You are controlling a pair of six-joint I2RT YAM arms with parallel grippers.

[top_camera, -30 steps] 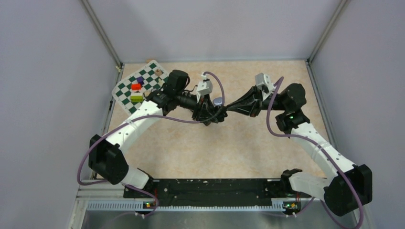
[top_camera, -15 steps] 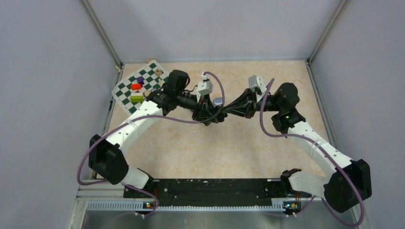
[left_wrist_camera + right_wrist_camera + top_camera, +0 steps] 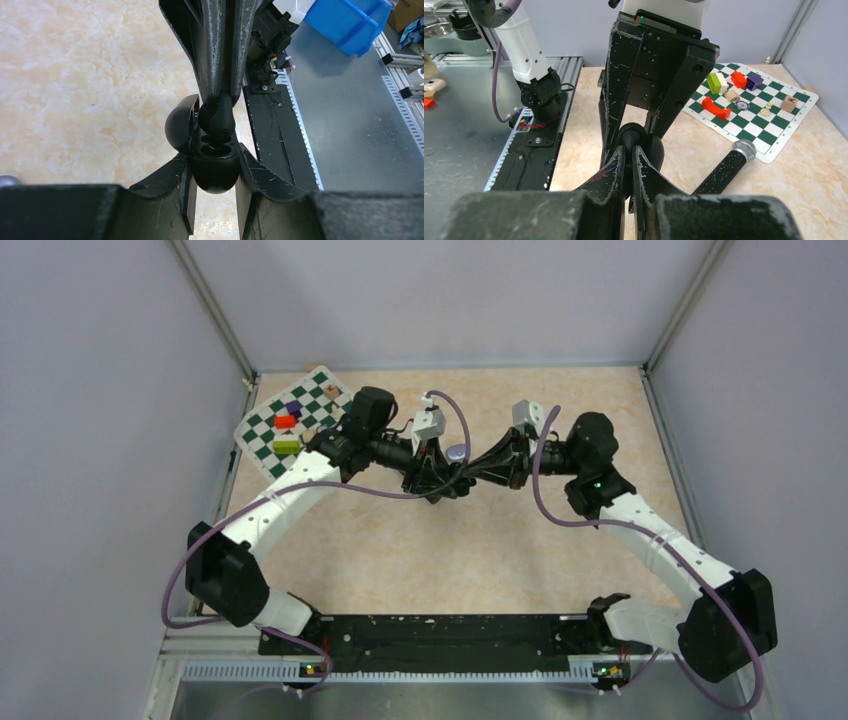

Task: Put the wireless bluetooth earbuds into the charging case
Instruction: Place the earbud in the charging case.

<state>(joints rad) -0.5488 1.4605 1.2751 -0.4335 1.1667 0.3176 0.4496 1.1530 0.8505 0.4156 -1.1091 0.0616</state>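
Top external view: both arms reach over the tan counter (image 3: 450,570) and meet nose to nose just above the middle of the frame, too tightly packed there to read the small parts. The left wrist view shows them.

The left hand (image 3: 215,170) comes up from the bottom edge of that frame, its two fingers pressed in on the flanks of the black charging case (image 3: 215,179). The case sits in the lower middle with its lid (image 3: 177,129) swung open to the left. Its shell looks hard, smooth and rounded, so I judge it light but apt to slide or twist in a pinch. A hold across the broad sides of the base, clear of the hinge and lid, suits it, and that is the hold it has.

The right hand (image 3: 216,100) descends from the top edge, its fingers nearly together and pinching a glossy black earbud (image 3: 216,117). The bud hangs right at the mouth of the case, touching or almost touching the sockets; I cannot tell whether it is seated. It is tiny, stiff and slick, likely to squirt out under a skewed squeeze, so a light pinch on its outer body, leaving the lower end free, seems right. No other bud is visible.
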